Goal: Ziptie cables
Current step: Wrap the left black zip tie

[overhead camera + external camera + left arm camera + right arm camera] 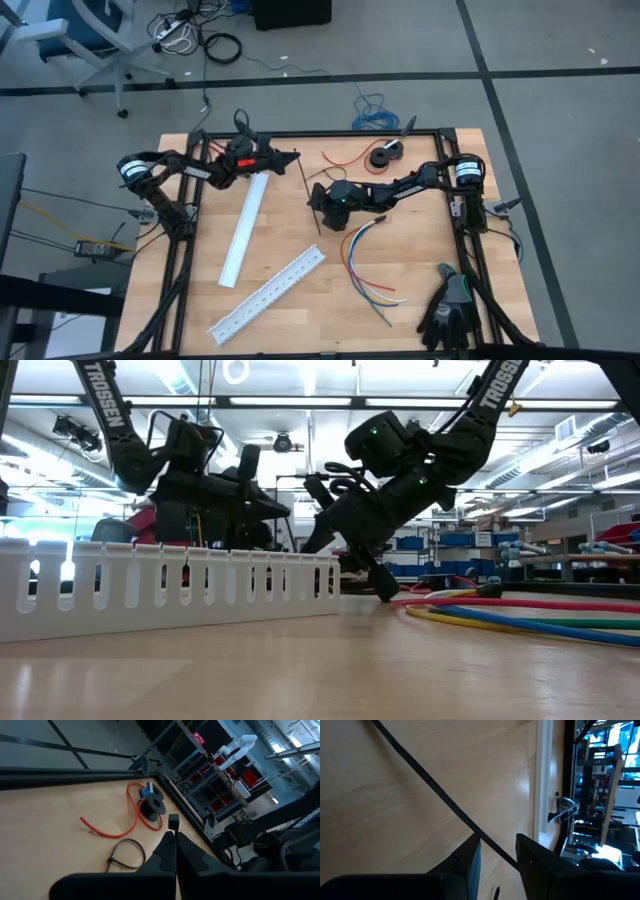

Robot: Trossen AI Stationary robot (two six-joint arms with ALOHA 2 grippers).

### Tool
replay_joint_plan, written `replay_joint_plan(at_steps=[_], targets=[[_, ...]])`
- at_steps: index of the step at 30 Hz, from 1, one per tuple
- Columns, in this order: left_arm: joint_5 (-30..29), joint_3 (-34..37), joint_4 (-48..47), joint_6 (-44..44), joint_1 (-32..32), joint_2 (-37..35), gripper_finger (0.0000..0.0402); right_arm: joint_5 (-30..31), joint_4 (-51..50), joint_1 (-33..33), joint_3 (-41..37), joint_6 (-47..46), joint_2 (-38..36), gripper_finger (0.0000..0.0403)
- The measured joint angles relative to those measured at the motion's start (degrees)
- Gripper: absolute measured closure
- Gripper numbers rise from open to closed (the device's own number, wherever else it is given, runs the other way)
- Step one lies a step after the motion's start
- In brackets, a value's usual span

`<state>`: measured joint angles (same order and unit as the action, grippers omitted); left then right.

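Note:
The cables lie curved on the wooden table at the near right, also low in the low view. A straight black zip tie runs from my left gripper toward the near edge. My left gripper is shut and nearly level, just left of centre. My right gripper tips down over the tie's middle, fingertips at the table. It is open, with the strip slanting across the opening between its fingers. A second, looped zip tie lies on the table. My left gripper pinches the zip tie at its head end. The small square head sticks out just past the shut fingertips. The fingers come nearly level from the table's left and lie across the strip. The rest of the strip is in plain view.
A white slotted cable duct and a smooth white strip lie at the near left. A single red wire and a black spool sit at the far side. Black gloves rest at the near right corner. A black frame borders the table.

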<state>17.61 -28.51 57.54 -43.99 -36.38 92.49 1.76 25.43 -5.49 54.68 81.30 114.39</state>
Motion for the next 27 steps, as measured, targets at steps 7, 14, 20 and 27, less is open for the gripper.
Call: replay_joint_plan(at_steps=[7,14,20,27], targets=[[-1.44,-1.94,-0.09,1.44,-0.93,0.00,0.0401,0.20,-1.74,1.03,0.04,0.49,0.02,0.0292],[-1.36,-2.21,-1.63,3.26,-2.97,0.00,0.0401,2.09,-2.08,2.11,0.00,-0.59,0.04,0.0292],[1.44,-2.21,-3.69,4.83,-4.07,0.00,0.0401,6.08,-2.03,2.22,-0.09,-5.08,0.04,0.0292],[1.79,-2.21,-3.67,4.96,-4.07,0.00,0.0401,7.23,-1.81,2.16,-0.17,-7.59,0.04,0.0295]])
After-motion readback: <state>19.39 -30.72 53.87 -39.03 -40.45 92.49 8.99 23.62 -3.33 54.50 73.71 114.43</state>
